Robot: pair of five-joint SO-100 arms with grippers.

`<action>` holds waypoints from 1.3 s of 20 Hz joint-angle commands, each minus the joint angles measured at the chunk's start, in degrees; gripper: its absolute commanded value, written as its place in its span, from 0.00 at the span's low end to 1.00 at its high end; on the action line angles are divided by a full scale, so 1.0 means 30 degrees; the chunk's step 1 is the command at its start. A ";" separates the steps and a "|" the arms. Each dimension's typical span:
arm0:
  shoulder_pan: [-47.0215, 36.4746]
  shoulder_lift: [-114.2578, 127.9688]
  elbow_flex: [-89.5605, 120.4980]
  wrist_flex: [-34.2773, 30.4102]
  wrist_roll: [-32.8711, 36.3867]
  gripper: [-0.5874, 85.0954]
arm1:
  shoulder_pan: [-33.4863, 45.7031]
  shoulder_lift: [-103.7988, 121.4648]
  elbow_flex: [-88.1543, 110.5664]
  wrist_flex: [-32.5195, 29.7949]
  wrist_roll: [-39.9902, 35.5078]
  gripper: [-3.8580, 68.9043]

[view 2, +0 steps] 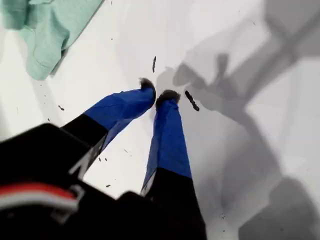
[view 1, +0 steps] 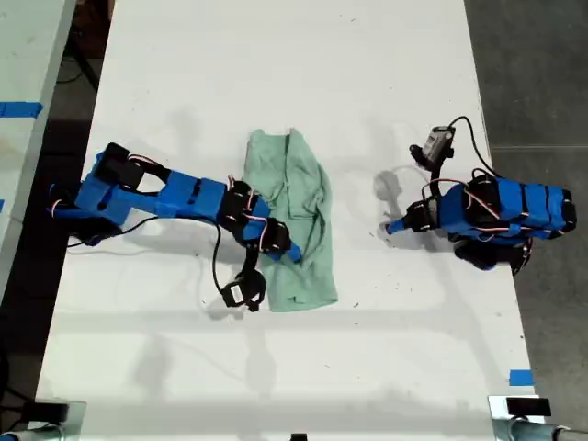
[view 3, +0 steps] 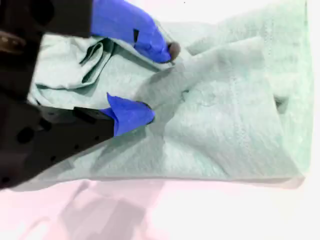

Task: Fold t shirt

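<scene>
The t shirt [view 1: 296, 197] is a pale mint-green wrinkled cloth lying in a long narrow shape on the white table [view 1: 276, 83], near the middle. The arm on the exterior view's left reaches onto its edge. My second gripper [view 1: 278, 244] is open there, its blue fingers [view 3: 132, 114] spread over a rumpled fold of the t shirt [view 3: 225, 115]. The arm on the exterior view's right rests apart from the cloth. My first gripper [view 1: 389, 228] points toward it, and its tips [view 2: 157, 92] are together over bare table with nothing between them. A corner of the t shirt [view 2: 45, 30] shows ahead of it.
A second pale table [view 1: 23, 55] with blue tape [view 1: 18, 108] stands at the exterior view's left. Dark floor [view 1: 533, 73] runs along the exterior view's right past the table edge. A blue tape mark [view 1: 520, 377] sits near the front corner on that side.
</scene>
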 commanded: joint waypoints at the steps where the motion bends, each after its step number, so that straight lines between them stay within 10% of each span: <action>1: -0.0410 -0.0117 -0.1465 -0.0645 0.0527 0.28 | -0.0029 0.0205 0.1348 -0.0557 -0.0264 0.11; 11: -0.1260 1.0957 0.6475 0.3691 -0.1377 0.17 | -0.0059 0.0205 0.1348 -0.0557 -0.0352 0.11; 15: -0.3457 2.2939 1.8750 0.2109 -0.1729 0.01 | -0.0088 0.0205 0.1348 -0.0557 -0.0352 0.11; 26: -0.4336 4.7637 3.7383 -0.0908 0.0146 0.01 | 0.0088 0.0205 0.1348 -0.0557 -0.0264 0.11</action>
